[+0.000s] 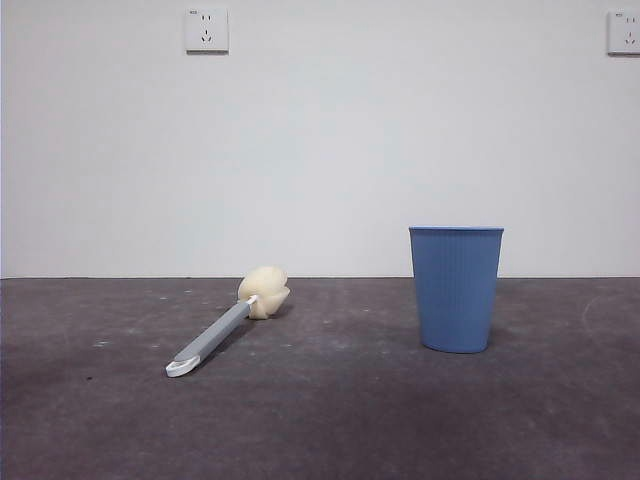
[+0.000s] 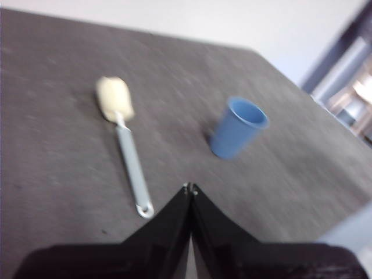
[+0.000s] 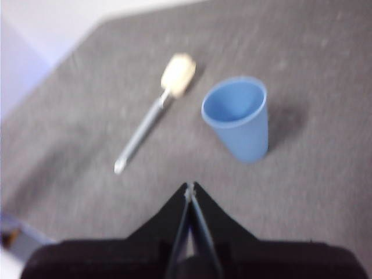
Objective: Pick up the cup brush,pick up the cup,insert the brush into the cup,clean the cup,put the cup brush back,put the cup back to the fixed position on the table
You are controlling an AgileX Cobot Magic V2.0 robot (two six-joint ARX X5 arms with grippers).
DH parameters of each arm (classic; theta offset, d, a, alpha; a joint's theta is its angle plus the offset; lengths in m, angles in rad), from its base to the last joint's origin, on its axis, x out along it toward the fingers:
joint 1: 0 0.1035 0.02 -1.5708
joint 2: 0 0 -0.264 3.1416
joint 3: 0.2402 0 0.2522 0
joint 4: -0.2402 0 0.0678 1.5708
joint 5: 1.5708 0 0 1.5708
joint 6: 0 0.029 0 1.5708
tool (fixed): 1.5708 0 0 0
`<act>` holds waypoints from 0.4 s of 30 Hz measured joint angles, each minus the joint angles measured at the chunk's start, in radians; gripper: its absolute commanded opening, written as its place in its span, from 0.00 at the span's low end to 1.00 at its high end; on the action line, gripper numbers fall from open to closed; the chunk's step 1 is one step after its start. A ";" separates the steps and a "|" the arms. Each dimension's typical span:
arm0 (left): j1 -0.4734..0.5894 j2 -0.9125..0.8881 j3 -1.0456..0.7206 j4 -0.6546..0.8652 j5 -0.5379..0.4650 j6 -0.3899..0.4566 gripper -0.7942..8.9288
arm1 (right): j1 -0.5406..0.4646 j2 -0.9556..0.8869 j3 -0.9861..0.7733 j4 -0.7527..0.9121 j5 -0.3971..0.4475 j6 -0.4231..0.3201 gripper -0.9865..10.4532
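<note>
The cup brush [image 1: 225, 325] lies flat on the table [image 1: 320, 420] left of centre, sponge head toward the wall, white looped end toward the front. It also shows in the left wrist view [image 2: 125, 145] and the right wrist view [image 3: 157, 110]. The blue cup [image 1: 456, 288] stands upright and empty right of centre; it also shows in the left wrist view [image 2: 237, 128] and the right wrist view [image 3: 238, 118]. My left gripper [image 2: 190, 188] is shut and empty, above the table, short of the brush's looped end. My right gripper [image 3: 190, 187] is shut and empty, short of the cup. Neither shows in the front view.
A white wall with two sockets [image 1: 206, 30] [image 1: 624, 32] stands behind the table. The table's side edge shows in the left wrist view [image 2: 325, 110] beyond the cup, and in the right wrist view [image 3: 35, 87] beyond the brush.
</note>
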 measured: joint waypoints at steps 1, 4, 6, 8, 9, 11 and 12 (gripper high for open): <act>0.000 0.027 0.024 -0.030 0.025 0.032 0.07 | 0.006 0.030 0.040 -0.059 -0.012 -0.036 0.08; 0.000 0.081 0.081 -0.114 0.060 0.101 0.07 | 0.019 0.089 0.114 -0.181 -0.044 -0.108 0.08; -0.002 0.113 0.116 -0.175 0.075 0.146 0.07 | 0.028 0.117 0.151 -0.253 -0.045 -0.143 0.08; -0.010 0.140 0.150 -0.246 0.078 0.192 0.07 | 0.042 0.137 0.178 -0.321 -0.046 -0.171 0.08; -0.016 0.150 0.163 -0.276 0.079 0.210 0.07 | 0.049 0.142 0.186 -0.347 -0.046 -0.181 0.08; -0.026 0.164 0.182 -0.331 0.078 0.249 0.07 | 0.064 0.144 0.191 -0.388 -0.045 -0.199 0.08; -0.030 0.167 0.186 -0.345 0.078 0.261 0.07 | 0.071 0.145 0.191 -0.399 -0.045 -0.203 0.08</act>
